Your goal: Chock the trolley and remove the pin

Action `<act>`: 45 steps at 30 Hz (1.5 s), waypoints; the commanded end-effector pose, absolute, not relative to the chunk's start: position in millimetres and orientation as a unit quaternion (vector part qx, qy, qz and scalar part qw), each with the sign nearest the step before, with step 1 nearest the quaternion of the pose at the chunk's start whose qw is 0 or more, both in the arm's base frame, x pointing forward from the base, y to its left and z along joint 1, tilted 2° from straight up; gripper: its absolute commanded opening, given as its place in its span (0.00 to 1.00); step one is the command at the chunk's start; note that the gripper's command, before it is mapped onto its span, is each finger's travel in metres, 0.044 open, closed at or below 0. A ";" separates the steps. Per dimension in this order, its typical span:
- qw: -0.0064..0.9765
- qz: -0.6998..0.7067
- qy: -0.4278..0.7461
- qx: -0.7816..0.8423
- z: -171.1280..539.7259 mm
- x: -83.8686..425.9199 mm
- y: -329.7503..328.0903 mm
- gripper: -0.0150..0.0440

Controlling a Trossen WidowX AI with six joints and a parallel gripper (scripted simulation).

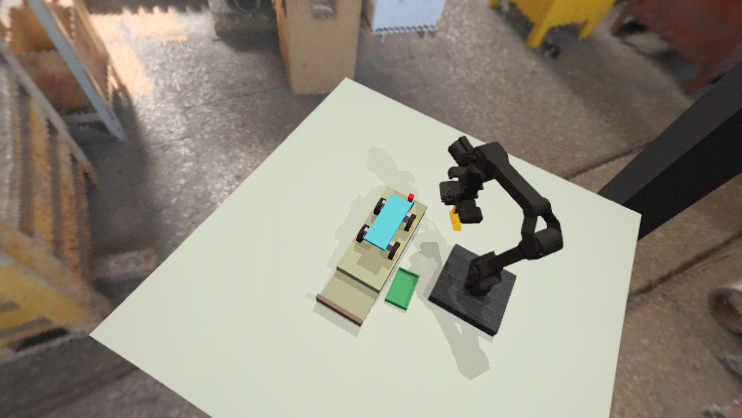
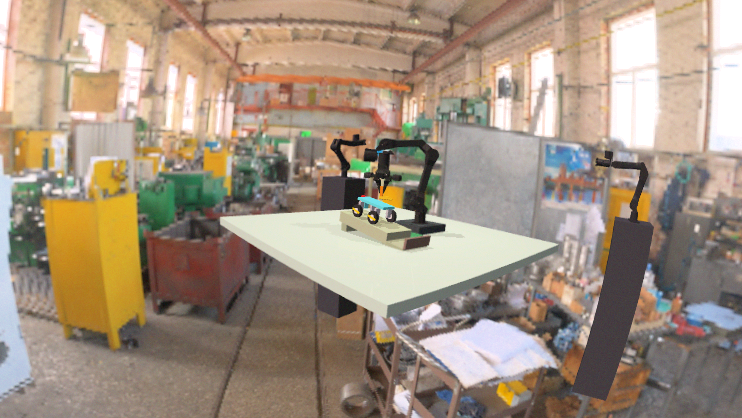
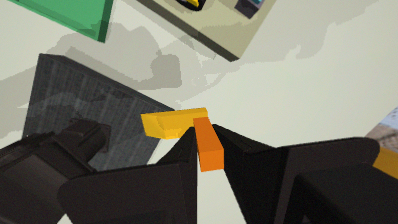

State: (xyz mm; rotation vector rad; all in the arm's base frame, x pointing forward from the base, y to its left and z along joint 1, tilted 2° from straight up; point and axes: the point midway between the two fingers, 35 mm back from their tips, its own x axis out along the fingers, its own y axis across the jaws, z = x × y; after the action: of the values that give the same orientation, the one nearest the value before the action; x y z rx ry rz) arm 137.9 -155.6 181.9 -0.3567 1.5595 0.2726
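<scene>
The yellow chock (image 3: 172, 123) is held in the air by its orange handle (image 3: 207, 144), on which the gripper (image 3: 205, 140) is clamped nearly shut. It is carried beside the ramp (image 1: 363, 270), apart from the trolley (image 1: 388, 221). The red-headed stop pin (image 1: 410, 196) is seen at the trolley's uphill end, and the green tray (image 1: 402, 288) lies beside the ramp's lower part.

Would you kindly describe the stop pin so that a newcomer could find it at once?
Start at the pale table and find the tan ramp beside the arm's dark base. On it stands the trolley with a light blue deck. The stop pin sits at the trolley's far, uphill end, away from the green tray; its head is the only red thing there.
</scene>
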 end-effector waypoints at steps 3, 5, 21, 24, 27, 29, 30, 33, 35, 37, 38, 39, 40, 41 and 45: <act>0.668 0.197 0.679 -0.233 182.1 138.1 -155.2 0.25; 0.660 0.220 0.672 -0.255 182.1 138.1 -155.2 0.25; 0.568 0.391 0.589 -0.421 182.1 138.1 -155.2 0.25; 0.552 0.413 0.573 -0.443 182.1 138.1 -155.2 0.25; 0.551 0.415 0.572 -0.444 182.1 138.1 -155.2 0.25; 0.551 0.415 0.572 -0.444 182.1 138.1 -155.2 0.25; 0.551 0.415 0.572 -0.444 182.1 138.1 -155.2 0.25; 0.549 0.417 0.571 -0.446 181.8 139.2 -153.2 0.25; 0.546 0.421 0.567 -0.450 181.1 141.9 -148.1 0.25; 0.542 0.426 0.564 -0.455 180.3 144.9 -142.1 0.25; 0.541 0.428 0.562 -0.456 179.9 146.5 -139.2 0.25; 0.540 0.430 0.561 -0.458 179.5 148.1 -136.1 0.25; 0.539 0.431 0.560 -0.459 179.1 149.6 -133.3 0.25; 0.538 0.432 0.559 -0.460 178.7 151.0 -130.4 0.25; 0.537 0.434 0.557 -0.461 177.2 157.0 -119.3 0.25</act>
State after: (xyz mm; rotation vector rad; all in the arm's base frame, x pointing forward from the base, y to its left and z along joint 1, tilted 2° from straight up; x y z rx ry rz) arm 152.7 -129.5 178.3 -1.0916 1.3308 1.0260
